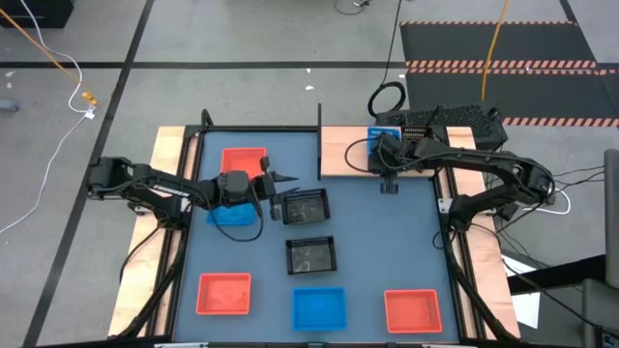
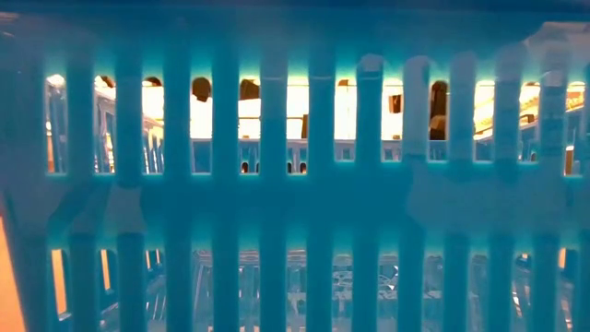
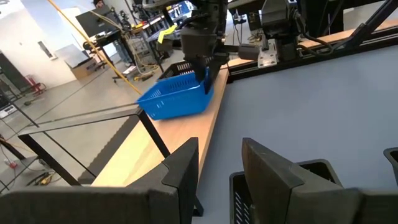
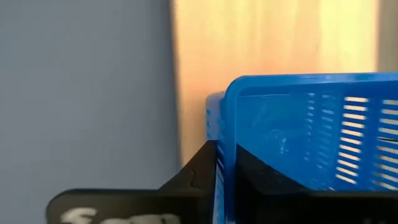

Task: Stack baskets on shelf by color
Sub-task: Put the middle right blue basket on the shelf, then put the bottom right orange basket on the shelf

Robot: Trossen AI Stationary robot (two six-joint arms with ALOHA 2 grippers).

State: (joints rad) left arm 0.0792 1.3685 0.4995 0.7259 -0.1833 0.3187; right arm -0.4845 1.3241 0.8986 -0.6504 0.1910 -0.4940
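As the high view looked straight down, the right gripper (image 1: 389, 166) stood over the shelf (image 1: 338, 153) at the tabletop's far edge, pinching a blue basket (image 1: 383, 137) that sat on the wood. The left gripper (image 1: 279, 178) hung over the middle of the tabletop, beside a black wire basket (image 1: 303, 206), with another blue basket (image 1: 234, 215) partly under that arm. A second wire basket (image 1: 310, 255) lay nearer the middle. One red basket (image 1: 244, 160) sat toward the far edge; two more red baskets (image 1: 223, 293) (image 1: 413, 310) and a blue one (image 1: 319, 307) lined the near edge.

The low view was filled by the slotted wall of a blue basket (image 2: 295, 166).

The left wrist view showed that arm's fingers (image 3: 186, 168) spread and empty, and farther off the shelf basket (image 3: 176, 96) resting on the board, the other gripper (image 3: 205, 65) clamped on its wall.

The right wrist view showed a dark finger (image 4: 199, 168) pressed against the blue wall (image 4: 298, 137).

The slatted plastic looked light and fairly stiff, probably slick; a rim or side wall seemed the sensible hold.
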